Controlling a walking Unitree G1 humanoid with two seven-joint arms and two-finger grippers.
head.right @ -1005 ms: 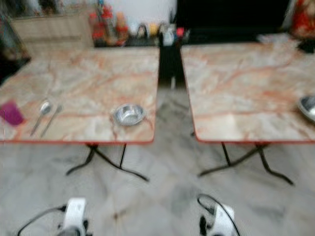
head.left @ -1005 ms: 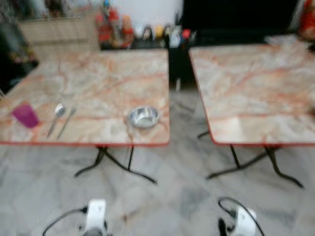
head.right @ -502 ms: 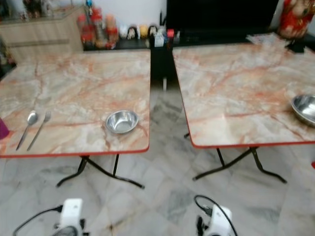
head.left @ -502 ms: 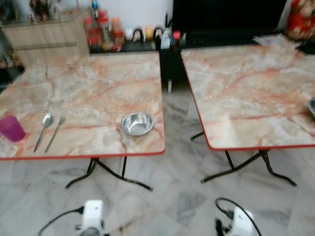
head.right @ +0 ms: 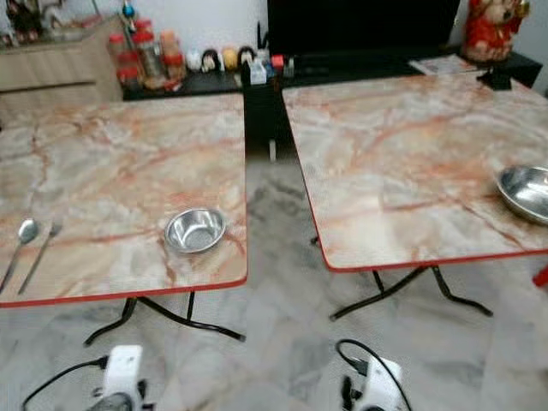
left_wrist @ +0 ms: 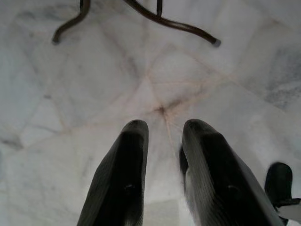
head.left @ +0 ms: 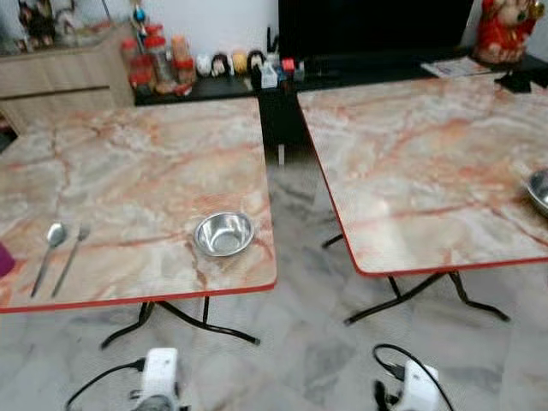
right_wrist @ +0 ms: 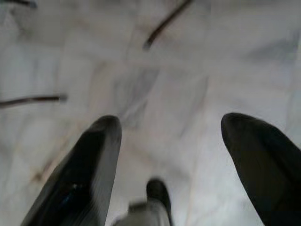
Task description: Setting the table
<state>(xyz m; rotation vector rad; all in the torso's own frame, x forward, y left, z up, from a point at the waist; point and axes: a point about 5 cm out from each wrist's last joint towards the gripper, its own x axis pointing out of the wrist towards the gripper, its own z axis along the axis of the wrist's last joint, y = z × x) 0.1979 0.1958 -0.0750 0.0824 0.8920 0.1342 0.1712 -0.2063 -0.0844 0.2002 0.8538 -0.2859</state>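
Note:
Two marble-patterned folding tables stand side by side. The left table point(head.left: 128, 171) carries a small steel bowl point(head.left: 223, 234) near its front right corner, a spoon point(head.left: 47, 253) and a fork point(head.left: 68, 257) side by side, and a purple cup point(head.left: 3, 259) cut off by the picture's edge. The right table point(head.right: 402, 154) holds a larger steel bowl point(head.right: 524, 190) at its right side. Both arms hang low over the floor. My left gripper point(left_wrist: 164, 125) is open by a narrow gap and my right gripper point(right_wrist: 171, 122) is wide open, both holding nothing.
A floor gap point(head.left: 295, 223) runs between the tables, with curved black table legs point(head.left: 205, 325) below. Behind stand a wooden sideboard point(head.left: 51, 77), jars and small figures point(head.left: 154, 60) on a black unit, and a red figure point(head.left: 501, 26). The floor is marble tile.
The whole picture has shifted left and sharpened, so the camera has moved. The purple cup now appears at the left edge, and the right table's bowl shows more fully. Nothing on the tables moved.

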